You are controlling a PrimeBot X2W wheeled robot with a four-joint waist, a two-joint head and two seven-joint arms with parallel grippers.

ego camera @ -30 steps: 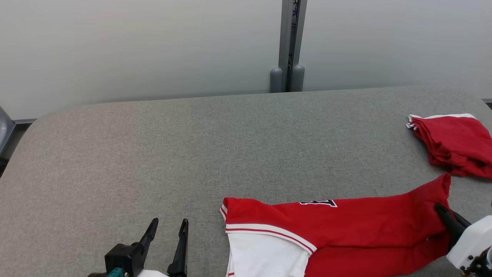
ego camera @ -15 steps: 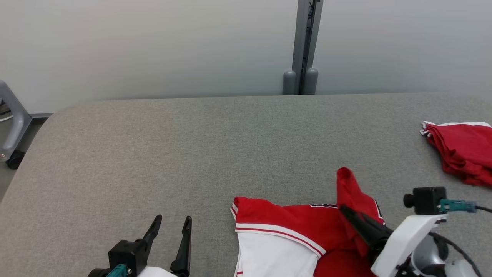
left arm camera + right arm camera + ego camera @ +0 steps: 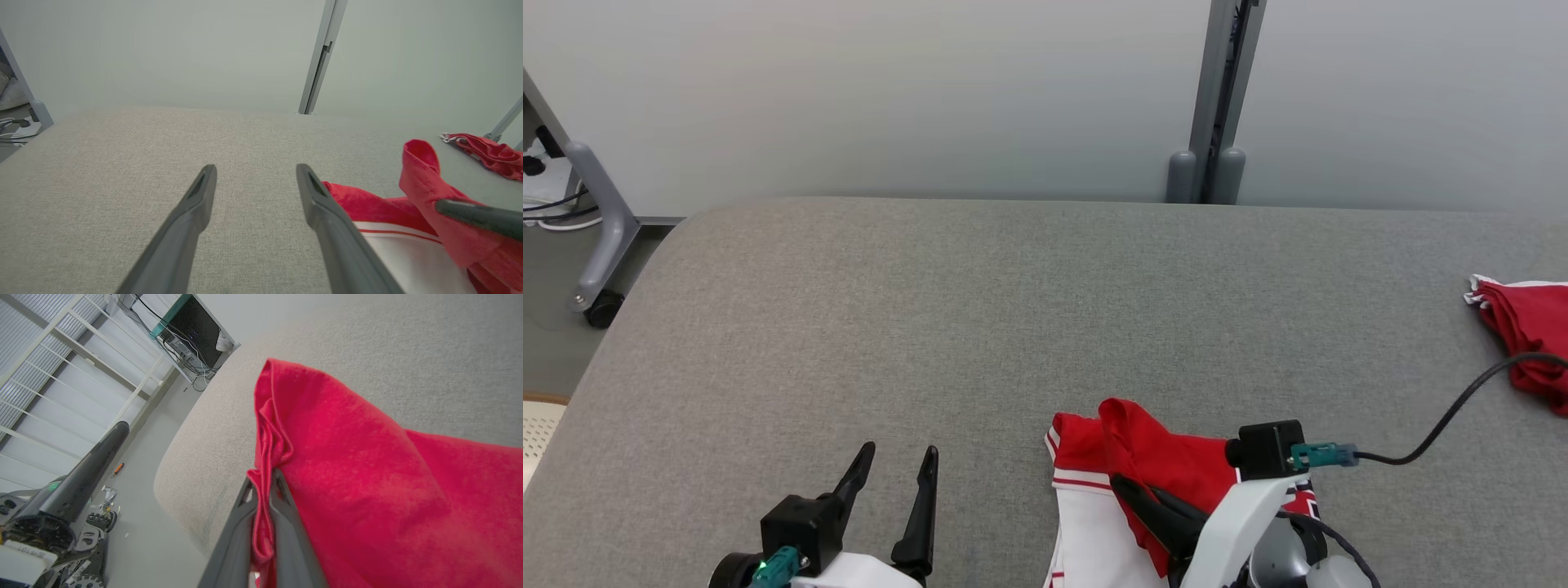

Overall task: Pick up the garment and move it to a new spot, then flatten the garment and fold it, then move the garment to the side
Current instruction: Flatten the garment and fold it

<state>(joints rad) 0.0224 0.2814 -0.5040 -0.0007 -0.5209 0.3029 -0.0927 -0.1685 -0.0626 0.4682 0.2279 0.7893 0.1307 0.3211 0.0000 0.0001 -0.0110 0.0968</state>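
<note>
Right wrist view showed the right gripper (image 3: 263, 479) clamped on a raised fold of the red-and-white garment (image 3: 347, 457) at the grey table (image 3: 408, 355) near edge; its lettering was unreadable. Left gripper (image 3: 900, 449) hung wide open, empty.

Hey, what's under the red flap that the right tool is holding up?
Under the flap pinched in the right tool lies the rest of the jersey: a white panel with red trim, on the grey table. What lies directly below the flap is covered.
</note>
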